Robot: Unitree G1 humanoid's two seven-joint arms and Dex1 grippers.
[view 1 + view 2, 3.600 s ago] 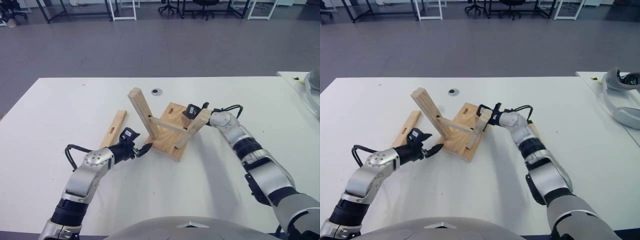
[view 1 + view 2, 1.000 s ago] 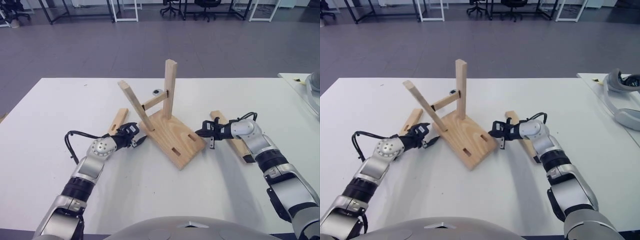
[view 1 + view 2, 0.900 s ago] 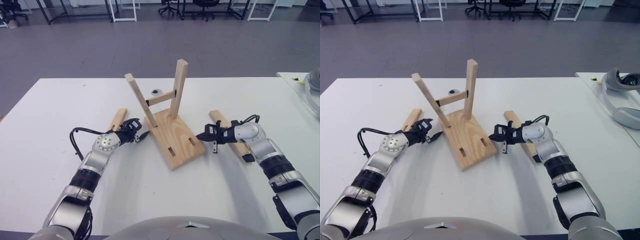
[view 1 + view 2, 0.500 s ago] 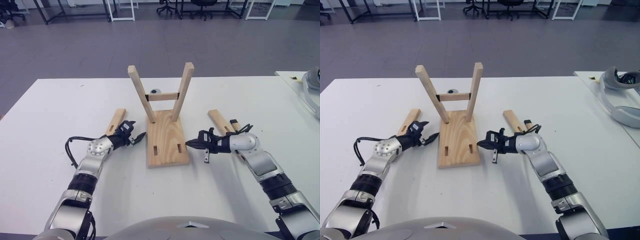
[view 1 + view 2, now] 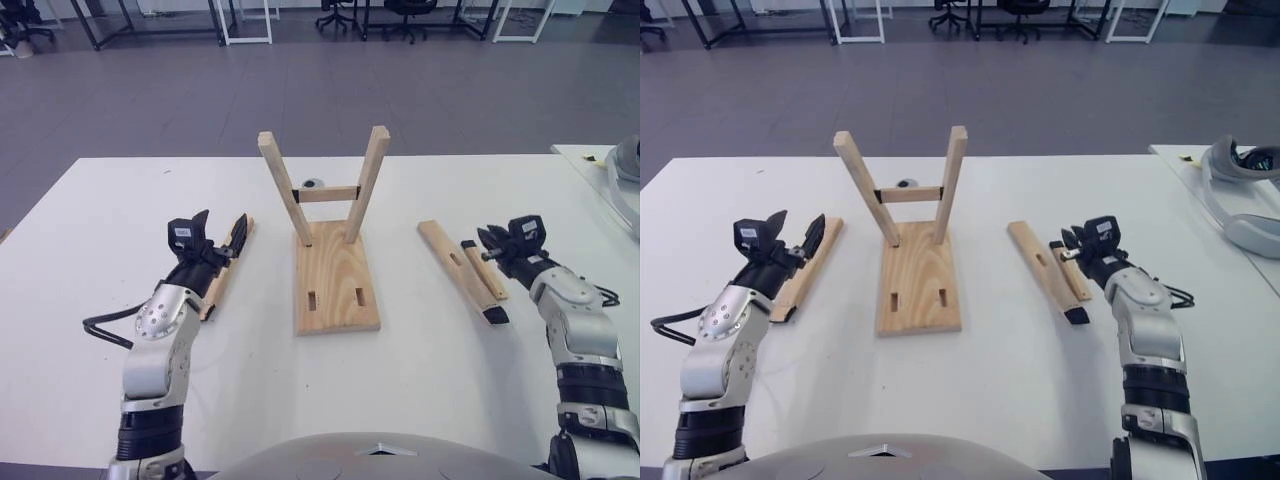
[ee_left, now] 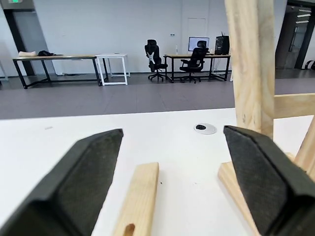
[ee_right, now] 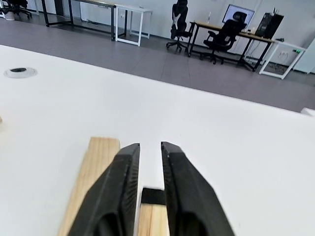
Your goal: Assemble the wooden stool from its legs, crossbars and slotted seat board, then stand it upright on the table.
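Observation:
The seat board [image 5: 337, 292] lies flat mid-table. Two legs [image 5: 284, 188] [image 5: 366, 184] rise from its far end, joined by a crossbar [image 5: 330, 193]. A loose leg [image 5: 224, 266] lies left of the board. My left gripper [image 5: 222, 220] hovers open over its far part, and the wrist view has that leg [image 6: 140, 196] between the wide-spread fingers [image 6: 98, 167]. Right of the board lie another loose leg [image 5: 453, 262] and a black-tipped crossbar [image 5: 486, 274]. My right gripper [image 5: 487, 238] sits at that crossbar's [image 7: 153, 219] far end, fingers [image 7: 125, 172] nearly together with nothing between.
A round grey grommet [image 5: 314, 183] is set in the table behind the standing legs. A grey headset-like object [image 5: 1240, 190] rests on a side surface at far right. Bare white table [image 5: 400, 390] stretches in front of the seat board.
My left gripper has swung up over the loose left leg. My right arm has pulled back from the seat board to the crossbar on the right. The half-built stool has been turned square on the table.

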